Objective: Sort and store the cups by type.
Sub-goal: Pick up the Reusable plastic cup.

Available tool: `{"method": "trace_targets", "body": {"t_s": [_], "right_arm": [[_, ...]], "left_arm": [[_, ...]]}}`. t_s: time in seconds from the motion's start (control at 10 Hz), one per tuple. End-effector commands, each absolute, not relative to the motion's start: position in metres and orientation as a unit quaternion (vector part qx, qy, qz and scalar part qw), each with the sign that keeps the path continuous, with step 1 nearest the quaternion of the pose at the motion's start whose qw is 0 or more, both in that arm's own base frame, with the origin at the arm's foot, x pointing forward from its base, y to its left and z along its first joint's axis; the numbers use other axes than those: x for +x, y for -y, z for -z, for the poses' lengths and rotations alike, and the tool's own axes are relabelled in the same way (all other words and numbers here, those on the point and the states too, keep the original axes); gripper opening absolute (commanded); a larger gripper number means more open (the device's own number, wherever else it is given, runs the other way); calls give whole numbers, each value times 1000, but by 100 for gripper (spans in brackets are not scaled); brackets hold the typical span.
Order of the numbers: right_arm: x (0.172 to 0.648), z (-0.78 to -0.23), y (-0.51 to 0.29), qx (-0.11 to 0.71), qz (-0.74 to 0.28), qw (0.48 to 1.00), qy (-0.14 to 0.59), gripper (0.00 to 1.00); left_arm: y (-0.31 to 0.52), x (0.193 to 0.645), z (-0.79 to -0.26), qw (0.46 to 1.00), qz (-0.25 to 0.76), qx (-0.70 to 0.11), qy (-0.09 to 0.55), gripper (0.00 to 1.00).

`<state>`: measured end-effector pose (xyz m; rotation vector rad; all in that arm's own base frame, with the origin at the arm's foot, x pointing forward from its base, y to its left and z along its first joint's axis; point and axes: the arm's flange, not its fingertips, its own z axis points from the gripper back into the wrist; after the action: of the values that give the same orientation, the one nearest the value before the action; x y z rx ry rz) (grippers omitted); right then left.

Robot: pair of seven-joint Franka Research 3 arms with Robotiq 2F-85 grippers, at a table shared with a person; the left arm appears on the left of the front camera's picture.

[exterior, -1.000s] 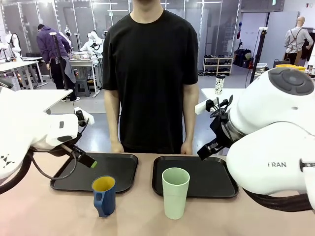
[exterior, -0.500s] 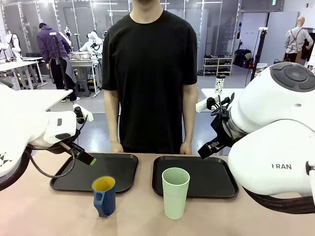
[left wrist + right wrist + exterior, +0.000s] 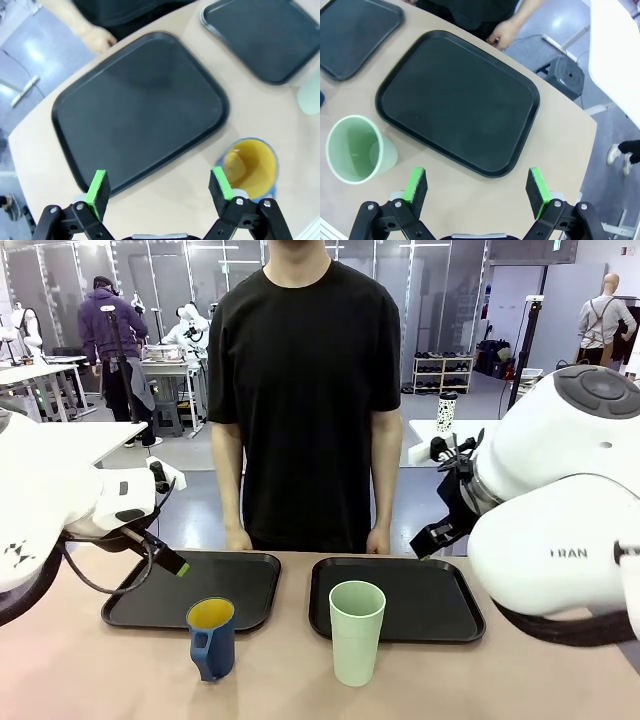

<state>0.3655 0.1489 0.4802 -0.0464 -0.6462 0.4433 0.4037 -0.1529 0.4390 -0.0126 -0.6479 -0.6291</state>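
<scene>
Left tray (image 3: 240, 582) beside right tray (image 3: 432, 602) — a person (image 3: 305, 390) behind.

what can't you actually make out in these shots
Left wrist view: mint tumbler cut off by the right edge.
Left wrist view: handle of the blue mug hidden under its rim or a finger of the left claw.
Right wrist view: that mug cut off by the left edge.

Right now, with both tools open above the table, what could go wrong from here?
1. The mint-green tumbler is tall and stands free in front of the right tray; a glancing touch from the right tool could tip it.
2. The blue mug sits off-centre to the left tool, near one finger; a straight descent may strike its rim.
3. The person's hands rest just beyond the left tray and the right one; deep placement could come near them.
</scene>
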Motion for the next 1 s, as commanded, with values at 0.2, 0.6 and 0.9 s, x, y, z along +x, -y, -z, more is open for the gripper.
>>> {"method": "trace_targets", "body": {"t_s": [0.2,0.6,0.9], "right_arm": [[430,-483,-75,1,-123,956,267,100],[474,-495,-19,8,-72,975,210,100],[492,-488,-6,29,-65,977,200,100]], "left_arm": [[95,474,-452,931,216,-9,294,100],[48,516,-459,960,158,-19,231,100],[33,533,-452,967,132,-20,217,100]]}}
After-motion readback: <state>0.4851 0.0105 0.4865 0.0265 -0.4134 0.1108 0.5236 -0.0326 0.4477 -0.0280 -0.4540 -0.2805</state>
